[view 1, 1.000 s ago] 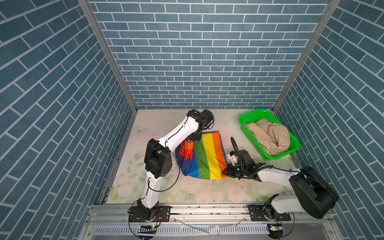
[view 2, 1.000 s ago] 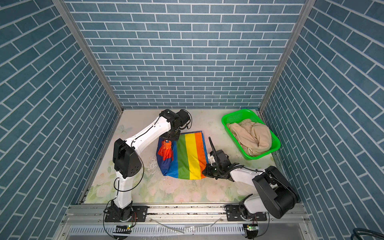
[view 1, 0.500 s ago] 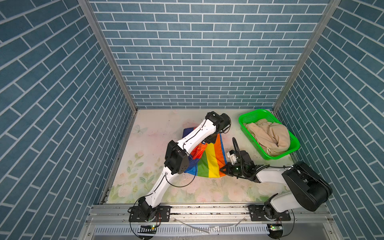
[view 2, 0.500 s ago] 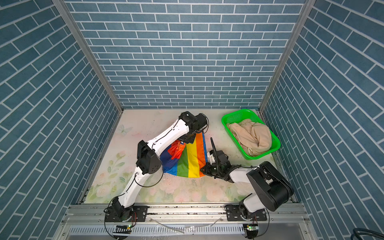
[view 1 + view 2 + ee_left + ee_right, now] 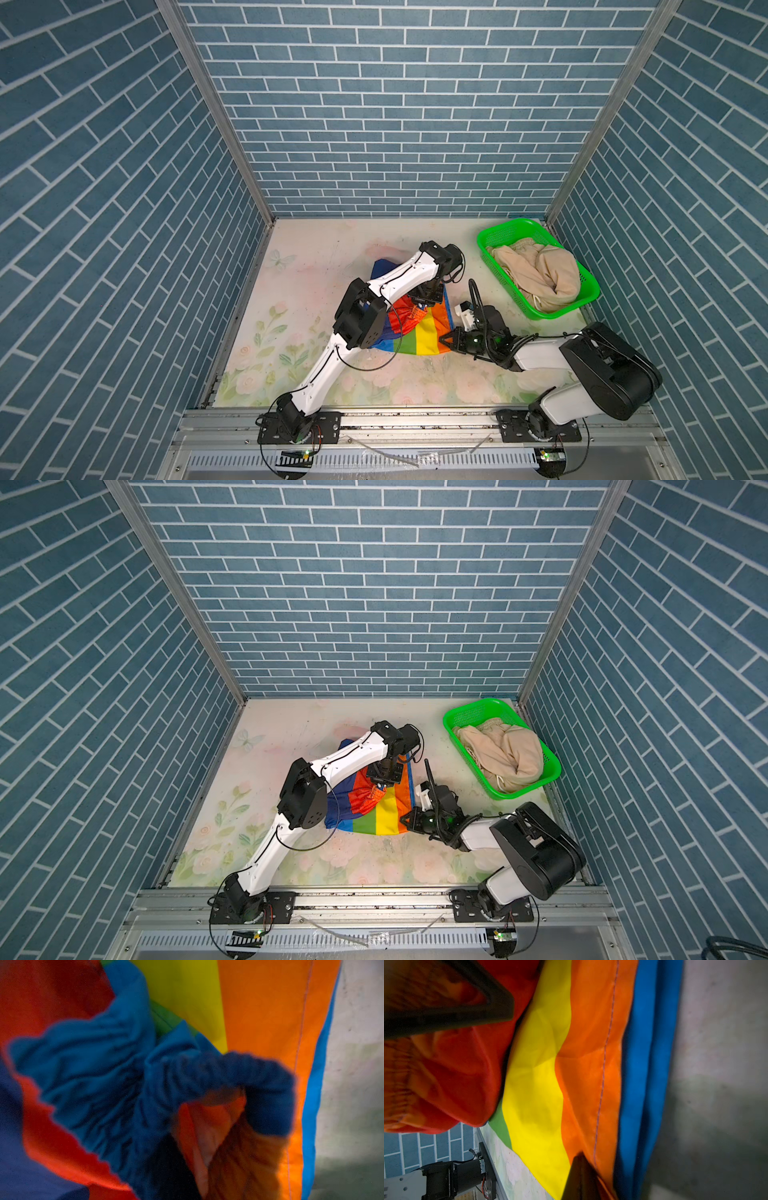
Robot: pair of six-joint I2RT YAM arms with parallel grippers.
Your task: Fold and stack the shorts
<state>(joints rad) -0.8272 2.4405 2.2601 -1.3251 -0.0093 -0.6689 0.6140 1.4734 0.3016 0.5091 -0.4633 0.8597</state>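
Tabletop (image 5: 299, 286): left arm (image 5: 409, 275) arched over rainbow shorts (image 5: 428, 337) (right arm (image 5: 540, 358) low).

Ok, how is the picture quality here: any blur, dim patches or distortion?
Both top views: sharp, evenly lit, wide-angle perspective on the blue brick walls; the rainbow-striped shiny shorts and the beige shorts in the green perforated plastic basket read clearly. Left wrist view: too close, gathered blue fabric out of focus. Right wrist view: dim, stripes crisp, edges soft.

Blue brick-pattern walls (image 5: 407, 104) at 9, 12 & 3 o'clock, alu corner posts (image 5: 216, 109) btwn them. Pale floral-print tabletop (image 5: 307, 266) in ctr, scuffed. Metal rail (image 5: 415, 420) along 6 o'clock. Light soft, even.
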